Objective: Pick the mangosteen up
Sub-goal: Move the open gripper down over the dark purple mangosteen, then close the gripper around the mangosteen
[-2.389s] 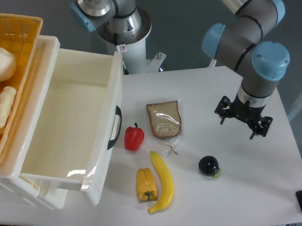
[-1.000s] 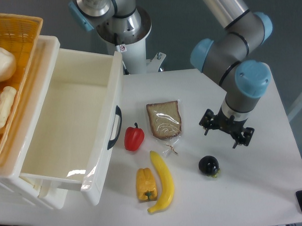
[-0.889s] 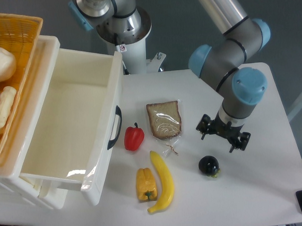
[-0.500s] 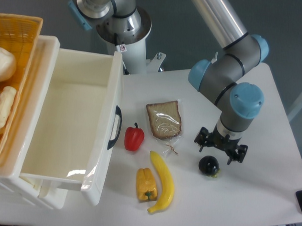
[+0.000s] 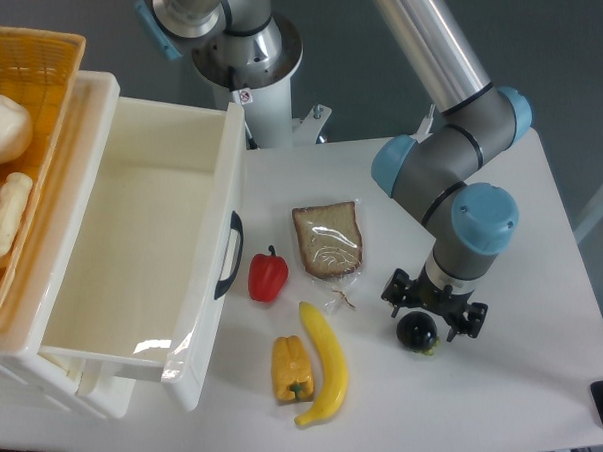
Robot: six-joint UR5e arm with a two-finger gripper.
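One small, glossy mangosteen point(image 5: 418, 329) is straddled by spread, empty fingers point(image 5: 393, 292); likely firm, light, slippery, best gripped across its middle.

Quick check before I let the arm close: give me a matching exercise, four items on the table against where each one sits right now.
Things:
1. mangosteen
2. red pepper
3. bagged bread slice
4. banana

Places:
A. just right of the drawer handle
B. directly under the gripper
C. beside the yellow pepper, on its right
D. behind the banana's far tip, toward the robot base

Pairs: 1-B, 2-A, 3-D, 4-C
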